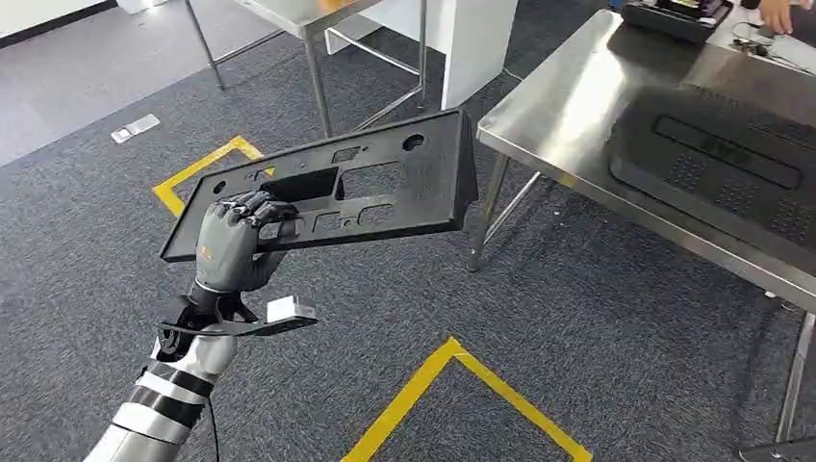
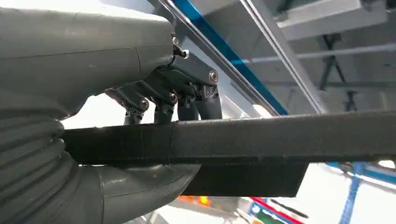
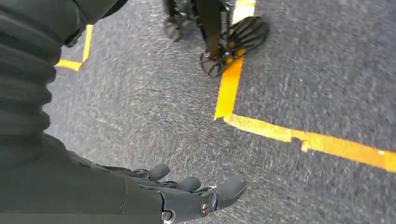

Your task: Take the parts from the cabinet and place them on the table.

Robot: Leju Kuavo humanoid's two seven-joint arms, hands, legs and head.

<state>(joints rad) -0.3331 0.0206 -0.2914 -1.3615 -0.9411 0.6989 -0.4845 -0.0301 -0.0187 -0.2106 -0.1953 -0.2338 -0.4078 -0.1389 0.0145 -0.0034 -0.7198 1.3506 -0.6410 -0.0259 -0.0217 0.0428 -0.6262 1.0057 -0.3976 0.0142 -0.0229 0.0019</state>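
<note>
The black plastic panel (image 1: 346, 188) sat at the centre of the head view, held in the air above grey carpet and tilted up toward the right, short of the steel table (image 1: 577, 96) at the upper right. On that table lay a second dark panel (image 1: 717, 164) flat near its front edge. The left hand (image 1: 236, 245) clamped the held panel's lower-left end, fingers curled over its edge. In the right wrist view the right hand (image 3: 187, 196) hung over the carpet, fingers extended, holding nothing.
</note>
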